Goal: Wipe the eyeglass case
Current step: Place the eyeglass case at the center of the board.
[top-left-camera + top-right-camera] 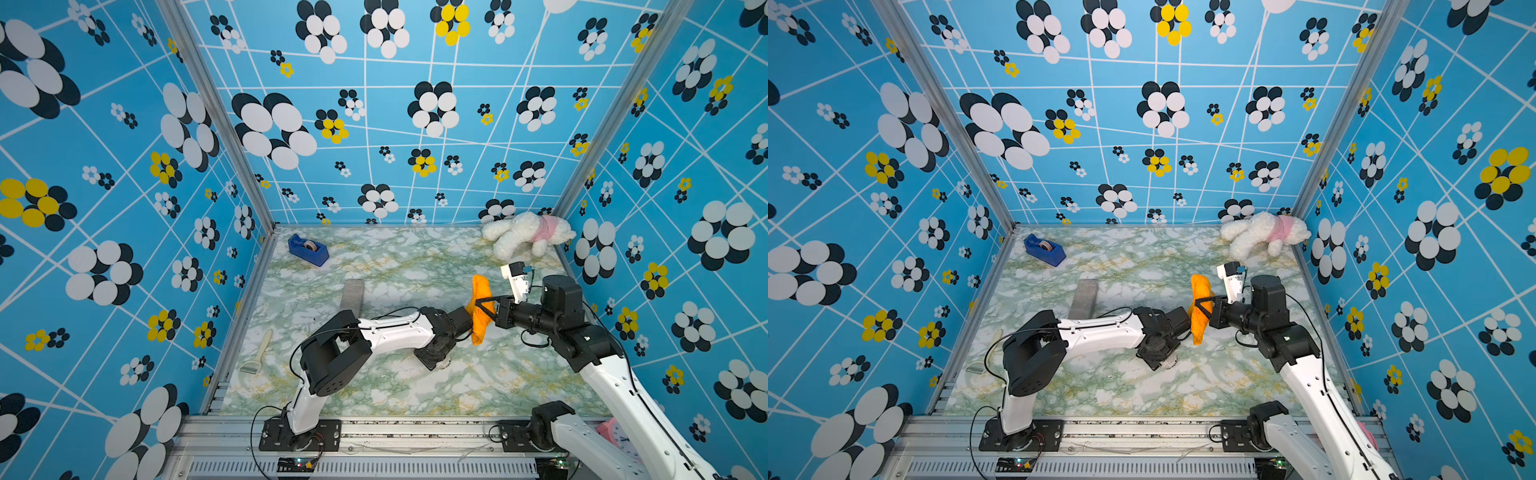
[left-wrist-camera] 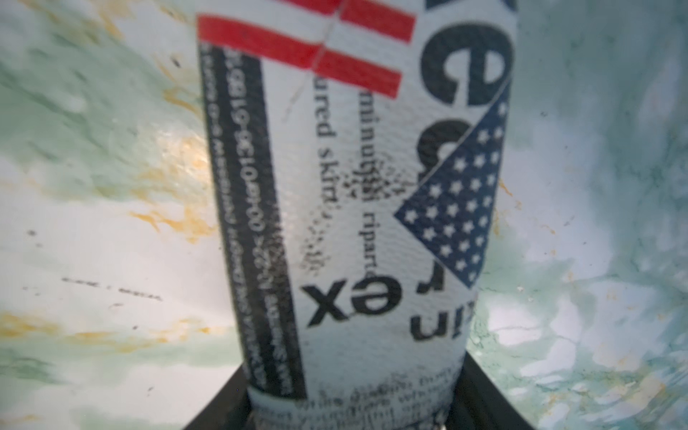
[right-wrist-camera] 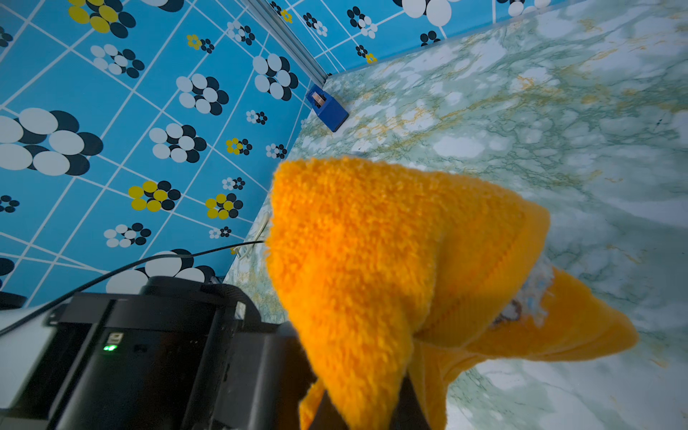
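Observation:
In the left wrist view the eyeglass case (image 2: 353,186) is white with newspaper print, red stripes and a starred blue flag patch. It sticks out from my left gripper (image 2: 352,409), which is shut on its near end above the marble table. In both top views my left gripper hides most of the case. The left gripper (image 1: 467,322) (image 1: 1183,318) reaches down left of an orange cloth. My right gripper (image 1: 484,309) (image 1: 1204,305) is shut on the cloth from the right. The cloth (image 3: 372,242) drapes over that gripper's fingers in the right wrist view.
A blue tape dispenser (image 1: 308,248) sits at the back left corner. A white plush toy (image 1: 525,232) lies at the back right. A grey block (image 1: 352,295) lies left of centre. A cream handled tool (image 1: 257,353) rests near the left edge. The walls stand close on three sides.

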